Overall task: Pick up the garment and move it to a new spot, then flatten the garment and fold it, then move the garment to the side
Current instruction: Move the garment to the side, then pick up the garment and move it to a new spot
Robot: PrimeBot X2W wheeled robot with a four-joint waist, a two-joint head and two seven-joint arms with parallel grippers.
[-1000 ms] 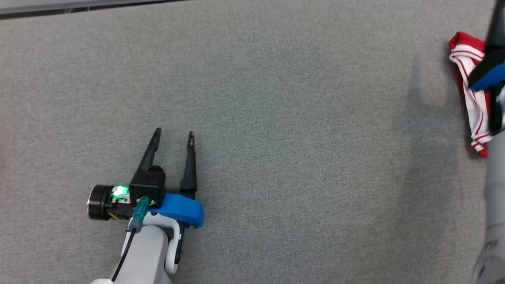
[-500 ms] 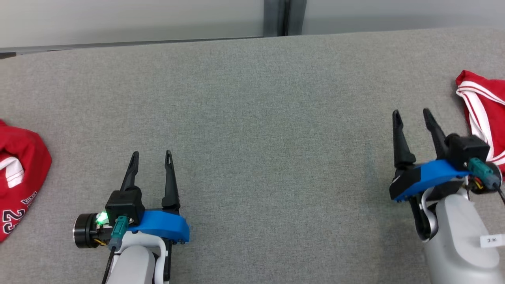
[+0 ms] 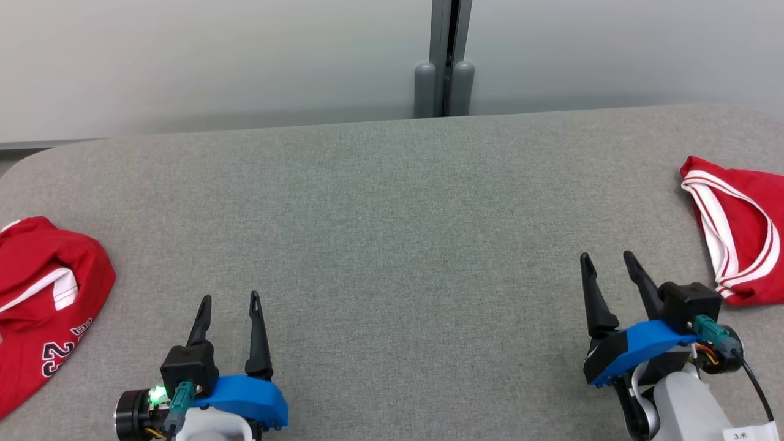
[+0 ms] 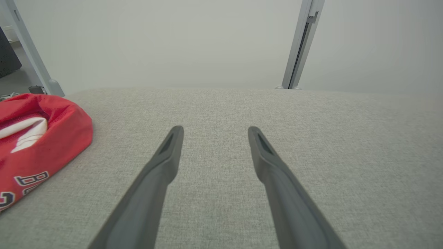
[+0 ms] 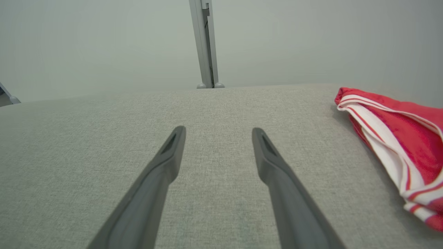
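The grey worktop (image 3: 392, 202) carries a red jersey (image 3: 43, 306) at far left and a striped garment (image 3: 741, 233) at far right. The left end effector (image 3: 229, 297) and right end effector (image 3: 607, 255) sit near, fingers apart.

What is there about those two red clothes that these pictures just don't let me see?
- Left red garment: cut off by the head view's left edge; lettering incomplete.
- Right striped garment: cut off by the right edge in head and right wrist views; full shape unknown.
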